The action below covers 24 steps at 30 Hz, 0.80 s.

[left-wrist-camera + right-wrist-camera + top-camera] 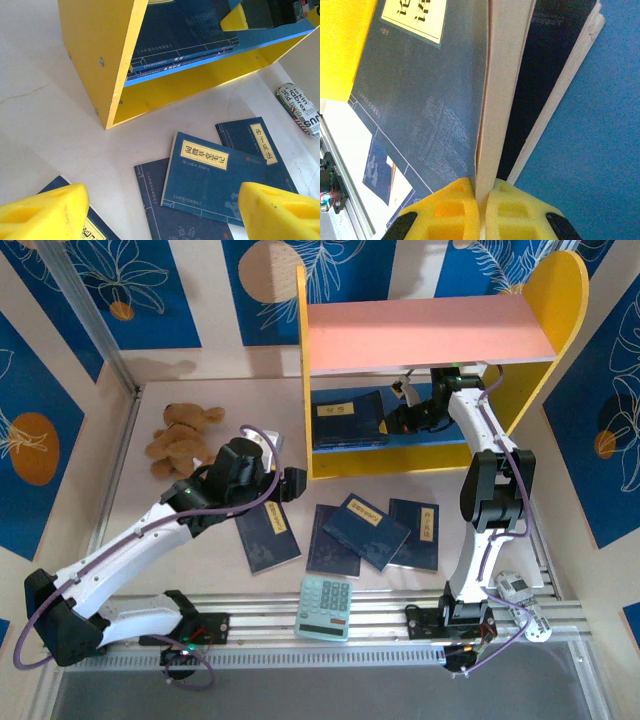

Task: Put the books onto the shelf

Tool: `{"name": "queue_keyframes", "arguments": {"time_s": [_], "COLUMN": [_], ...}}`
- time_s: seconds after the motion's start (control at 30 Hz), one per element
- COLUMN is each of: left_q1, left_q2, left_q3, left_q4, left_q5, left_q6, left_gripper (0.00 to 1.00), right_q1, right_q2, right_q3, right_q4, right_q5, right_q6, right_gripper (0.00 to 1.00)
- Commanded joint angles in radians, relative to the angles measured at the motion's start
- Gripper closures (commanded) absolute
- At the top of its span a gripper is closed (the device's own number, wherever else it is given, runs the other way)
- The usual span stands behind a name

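Fingers (42,212) of the left gripper (288,485) are standing wide apart, holding nothing, and hovering over 4 thin dark navy-blue paper books with yellow title labels, all lying flat on the white table (260,405). The leftmost book (268,536) is lying partly beneath 1 fingertip. The other 3 books (365,530) are overlapping each other just ahead, between the fingers.

These books are looking light, flat and somewhat floppy, with smooth covers likely to slide on the tabletop. A pinch across a free edge or the spine is probably suiting them better than a press on the flat face.

Further right, the 2-tier shelf with yellow side panels, a pink top board and a blue lower board (430,330) is already holding stacked books (345,420) on its lower board. The right gripper (480,200) is sitting inside that lower tier. Its yellow pads are clamped tight on the thin page edge of 1 navy book (425,100), which is stretching away ahead of the fingertips beside another dark book.
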Motion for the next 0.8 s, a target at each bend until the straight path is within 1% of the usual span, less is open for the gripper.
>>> {"name": "queue_keyframes", "arguments": {"time_s": [0.0, 0.77], "left_q1": [0.012, 0.012], "left_q2": [-0.02, -0.024], "left_q3": [0.011, 0.009], "left_q4": [-0.015, -0.017], "left_q5": [-0.011, -0.012], "left_q6": [0.006, 0.006], "left_gripper": [0.21, 0.21], "right_q1": [0.013, 0.026], "right_q2": [0.019, 0.022], "right_q3": [0.026, 0.024], "right_q4": [-0.033, -0.042], "right_q5": [-0.01, -0.017], "right_q6": [-0.033, -0.043], "right_gripper": [1.0, 1.0]}}
